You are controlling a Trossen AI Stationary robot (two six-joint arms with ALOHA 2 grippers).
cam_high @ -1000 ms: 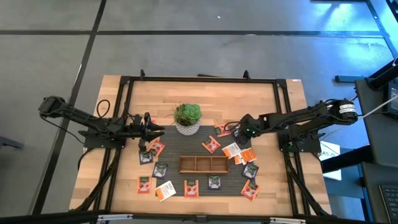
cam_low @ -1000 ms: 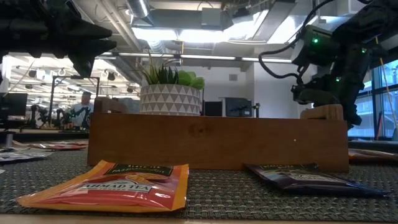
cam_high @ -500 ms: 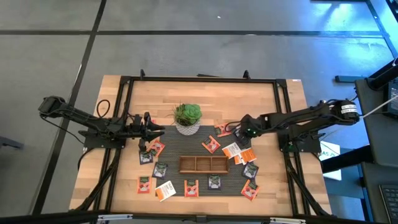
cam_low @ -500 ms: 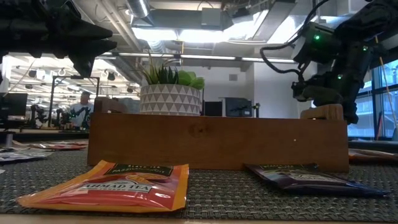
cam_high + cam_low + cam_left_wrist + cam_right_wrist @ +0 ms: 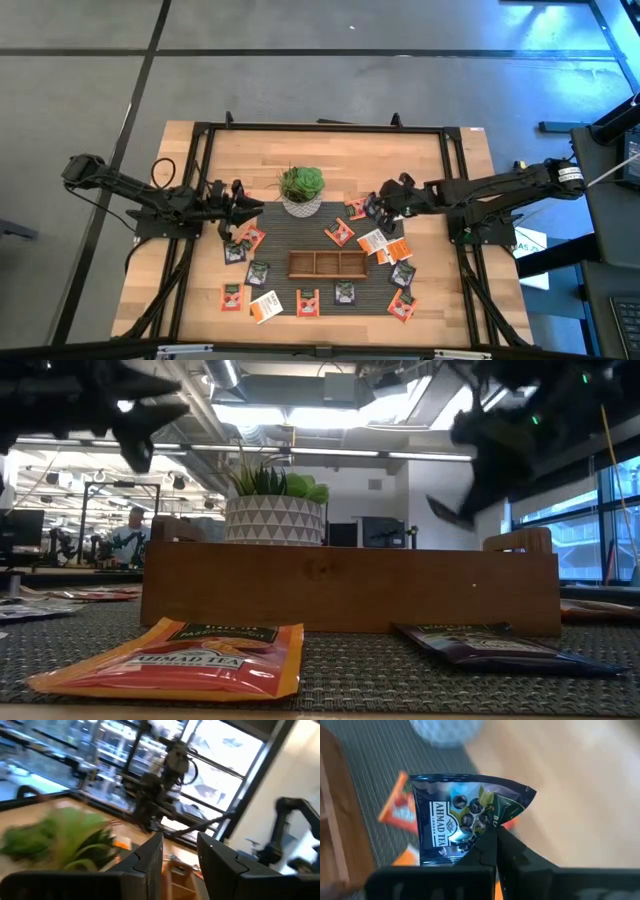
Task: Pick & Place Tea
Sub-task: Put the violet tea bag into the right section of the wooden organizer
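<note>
Right arm lifts a tea sachet off the table

At left of the high view, the left gripper hovers part-open beside the plant pot; right of centre, the right gripper, open a second ago, now pinches a dark tea sachet and has risen, ready to carry it to the wooden tray.

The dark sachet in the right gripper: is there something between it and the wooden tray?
Yes. The right gripper, shut on the dark sachet, holds it above the table; only flat sachets lie between it and the wooden tray.
</note>
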